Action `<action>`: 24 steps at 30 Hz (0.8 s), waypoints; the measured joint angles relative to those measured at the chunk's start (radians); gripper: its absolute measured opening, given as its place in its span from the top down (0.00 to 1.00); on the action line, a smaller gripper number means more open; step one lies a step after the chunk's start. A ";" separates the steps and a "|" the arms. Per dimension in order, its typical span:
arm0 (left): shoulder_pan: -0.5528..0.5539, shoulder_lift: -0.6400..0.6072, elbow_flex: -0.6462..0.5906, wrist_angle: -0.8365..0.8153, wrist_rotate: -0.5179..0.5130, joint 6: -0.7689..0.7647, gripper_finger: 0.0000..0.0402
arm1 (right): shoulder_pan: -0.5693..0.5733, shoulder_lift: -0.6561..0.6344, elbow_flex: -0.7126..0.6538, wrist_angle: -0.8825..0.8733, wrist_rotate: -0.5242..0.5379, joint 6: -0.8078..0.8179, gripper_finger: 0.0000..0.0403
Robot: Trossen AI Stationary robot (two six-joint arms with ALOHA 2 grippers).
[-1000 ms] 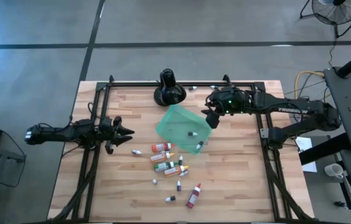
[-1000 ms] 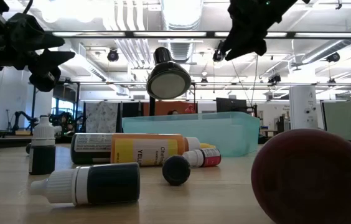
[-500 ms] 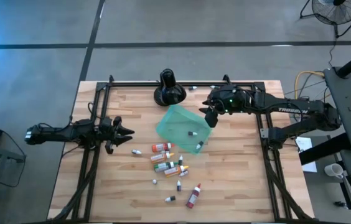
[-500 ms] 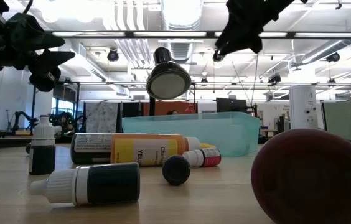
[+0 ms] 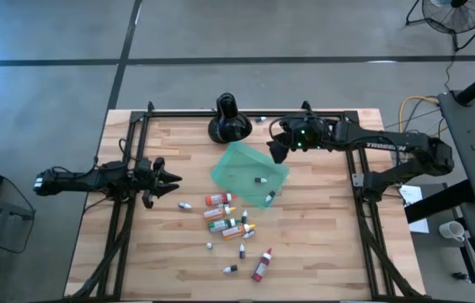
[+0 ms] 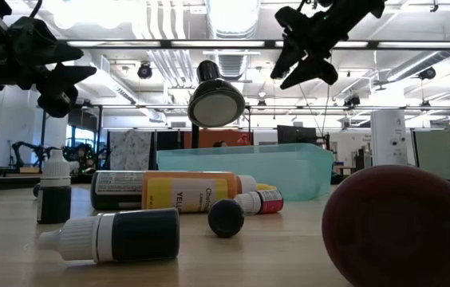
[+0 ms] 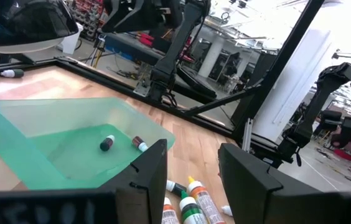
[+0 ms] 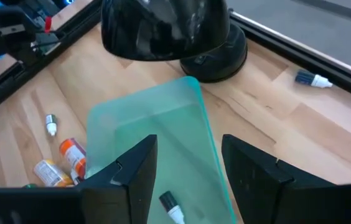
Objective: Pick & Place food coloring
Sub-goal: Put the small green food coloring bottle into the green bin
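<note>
While the left gripper (image 5: 173, 183) waits apart from the tray (image 5: 239, 165), the right gripper (image 5: 274, 151) hangs over its far edge, seen from above. Food coloring (image 5: 231, 222) lies scattered beside the tray, two bottles inside. Level view: right fingers (image 6: 289, 60) spread, empty. Left wrist view: fingers (image 7: 150, 174) apart, empty.

This is a robotics lab or workshop in a large open industrial hall. A wooden worktop (image 5: 322, 236) edged by a black metal frame (image 5: 246, 112) stands on a grey concrete floor (image 5: 52, 50). Overhead run exposed ducts (image 6: 161, 64) and strip lights (image 6: 209, 44). A pedestal fan (image 5: 456, 15) stands nearby, and more robot arms (image 7: 343, 93) fill the background.
</note>
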 joint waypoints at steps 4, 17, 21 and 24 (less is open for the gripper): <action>0.000 0.000 0.000 0.000 0.000 0.000 0.71 | -0.006 0.007 0.000 0.032 0.004 -0.003 0.57; 0.000 0.000 0.000 0.000 0.000 0.000 0.71 | -0.164 0.066 0.000 0.078 0.055 0.112 0.58; 0.000 0.000 0.000 0.000 0.000 0.000 0.71 | -0.243 0.089 0.000 0.066 0.055 0.105 0.58; 0.000 0.000 0.000 0.000 0.000 0.000 0.71 | -0.307 0.120 0.001 0.047 0.054 0.105 0.58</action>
